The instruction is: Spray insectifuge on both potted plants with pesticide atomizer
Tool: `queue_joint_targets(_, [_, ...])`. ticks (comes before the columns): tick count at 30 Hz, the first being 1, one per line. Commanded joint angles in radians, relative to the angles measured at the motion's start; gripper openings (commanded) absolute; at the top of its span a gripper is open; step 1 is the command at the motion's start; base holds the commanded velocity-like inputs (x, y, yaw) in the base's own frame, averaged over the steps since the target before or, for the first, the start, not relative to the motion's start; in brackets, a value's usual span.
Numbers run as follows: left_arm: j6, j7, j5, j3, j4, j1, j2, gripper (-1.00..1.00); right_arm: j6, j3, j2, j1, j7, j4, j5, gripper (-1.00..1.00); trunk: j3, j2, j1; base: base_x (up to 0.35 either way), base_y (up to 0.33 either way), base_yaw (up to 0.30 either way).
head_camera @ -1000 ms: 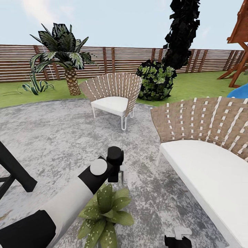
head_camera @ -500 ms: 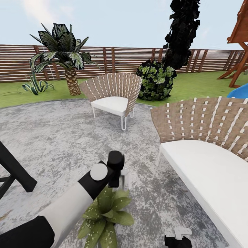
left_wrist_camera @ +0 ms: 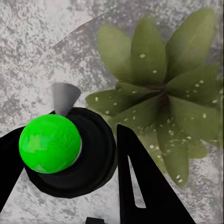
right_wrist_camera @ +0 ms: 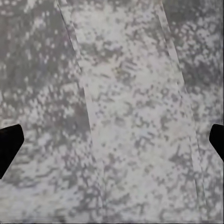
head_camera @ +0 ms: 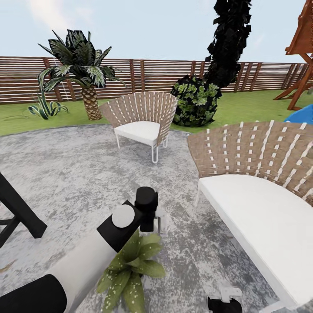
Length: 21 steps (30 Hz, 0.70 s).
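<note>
The left arm reaches out over the patio (head_camera: pixel 74 174) so that its gripper (left_wrist_camera: pixel 77 172) hangs just above the potted plant (head_camera: pixel 130 265). In the head view the plant lies at about 6 o'clock from the wrist, at the picture's lower middle. This placement fits spraying: in the left wrist view the atomizer (left_wrist_camera: pixel 49 142) is seen end-on as a dark round body with a bright green ball on it. A pale grey cone beside the ball points out over the stone close to the rosette. The leaves spread at about 2 o'clock from the bottle in that view, so the nozzle seems aimed a little off the plant's centre. Full cover probably calls for swinging it toward the leaves.

The left jaws are clenched on the atomizer, one black finger on each side of its dark body and pressed against it.

The right gripper (right_wrist_camera: pixel 112 140) hangs low at about 5 o'clock in the head view, parked out of the way over bare stone. Its jaws are spread wide, one tip at each edge of the right wrist view, and they hold and touch nothing.
</note>
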State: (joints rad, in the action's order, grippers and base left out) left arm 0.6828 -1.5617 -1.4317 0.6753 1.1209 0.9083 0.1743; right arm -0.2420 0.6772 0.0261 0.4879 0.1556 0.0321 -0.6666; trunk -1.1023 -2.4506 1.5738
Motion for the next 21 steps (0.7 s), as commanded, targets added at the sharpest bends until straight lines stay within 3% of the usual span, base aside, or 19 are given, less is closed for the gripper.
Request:
queue_joint_targets(1, [0.011, -0.009, -0.008, 0.001, 0.000, 0.001, 0.000, -1.00, 0.000, 0.008, 0.001, 0.000, 0.004, 0.002, -0.007, 1.00, -0.001, 0.000, -0.001, -0.265, -0.161, 0.000])
queue_joint_targets(10, [0.009, -0.009, -0.013, -0.003, 0.000, 0.001, 0.000, -1.00, 0.000, 0.008, 0.002, 0.000, 0.004, 0.001, -0.007, 1.00, -0.001, 0.000, -0.001, -0.333, -0.024, 0.000])
queue_joint_targets(17, [0.009, -0.009, -0.016, -0.001, -0.001, 0.001, 0.000, -1.00, 0.000, 0.008, 0.002, 0.000, 0.004, 0.002, -0.007, 1.00, -0.001, 0.000, -0.001, -0.335, 0.098, 0.000])
queue_joint_targets(21, [0.008, -0.009, -0.014, -0.008, 0.000, 0.013, 0.000, -1.00, 0.000, 0.008, 0.002, 0.000, 0.004, 0.002, -0.007, 1.00, -0.001, 0.000, -0.001, -0.098, 0.051, 0.000])
